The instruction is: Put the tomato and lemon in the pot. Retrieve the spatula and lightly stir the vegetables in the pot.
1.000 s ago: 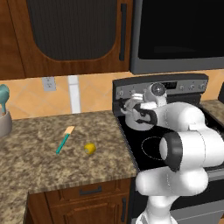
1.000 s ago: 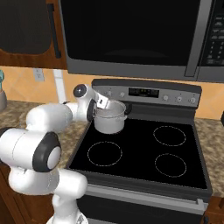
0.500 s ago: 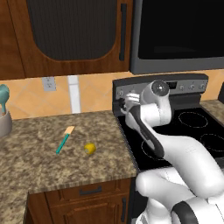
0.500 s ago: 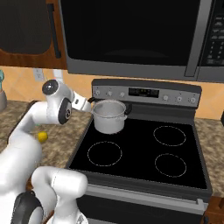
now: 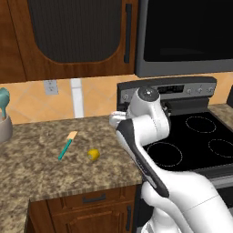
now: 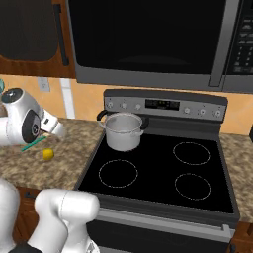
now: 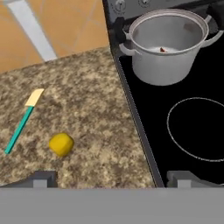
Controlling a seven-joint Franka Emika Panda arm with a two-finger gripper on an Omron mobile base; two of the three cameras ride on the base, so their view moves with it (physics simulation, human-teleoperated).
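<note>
Lemon (image 7: 61, 144): we find it loose on the granite worktop (image 7: 87, 100), near the teal spatula (image 7: 22, 120), left of the pot (image 7: 167, 47). End effector (image 7: 111, 178) above, jaws apart, empty, presumably readied to grasp it.

You have the pot (image 6: 123, 131) sitting on the back left burner of the black stove (image 6: 163, 170). To its left, on the granite counter (image 6: 74, 143), the lemon (image 6: 48, 154) lies just beside the spatula (image 6: 32, 144), fully in view.
</note>
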